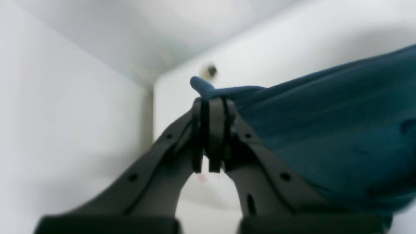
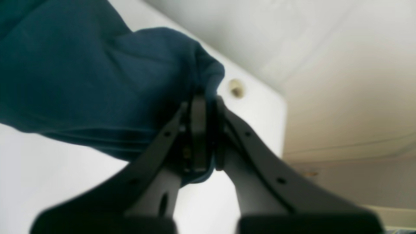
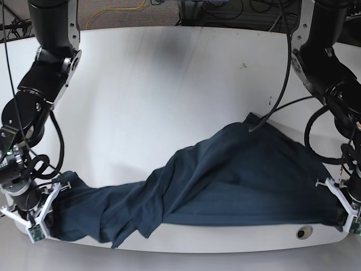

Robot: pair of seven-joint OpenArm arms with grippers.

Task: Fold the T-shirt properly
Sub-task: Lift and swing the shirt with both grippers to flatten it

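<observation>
The dark navy T-shirt [image 3: 225, 180] lies stretched and wrinkled along the near edge of the white table, bunched toward the base view's left. My left gripper [image 1: 211, 107] is shut on a corner of the T-shirt [image 1: 325, 130] at the table's near right corner in the base view [image 3: 342, 212]. My right gripper [image 2: 203, 104] is shut on a bunched edge of the T-shirt [image 2: 97, 81], at the near left corner in the base view [image 3: 48, 212]. Fabric hides the fingertips in the base view.
The white table [image 3: 169, 90] spreads behind the shirt. A small round hole [image 3: 304, 232] sits near the front right edge, also seen as a hole [image 2: 236, 88] by the left gripper. Cables [image 3: 225, 11] lie beyond the table's far edge.
</observation>
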